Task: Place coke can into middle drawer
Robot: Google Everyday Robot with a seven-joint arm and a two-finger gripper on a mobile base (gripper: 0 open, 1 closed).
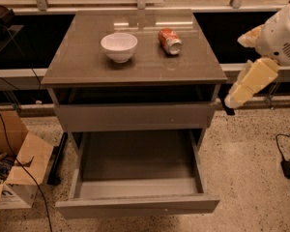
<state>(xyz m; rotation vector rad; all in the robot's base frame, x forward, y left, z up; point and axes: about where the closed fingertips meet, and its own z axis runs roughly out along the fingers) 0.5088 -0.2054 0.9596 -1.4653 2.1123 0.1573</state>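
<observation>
Coke can lying sideways near white bowl, middle drawer open below to receive it, gripper hanging off right, grip state unclear.

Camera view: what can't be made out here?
All in the camera view:
gripper, right of the cabinet: finger pads hard to make out.
arm: cut off by the right edge.
coke can: lettering too small.
middle drawer: rear hidden under the drawer front above.
</observation>
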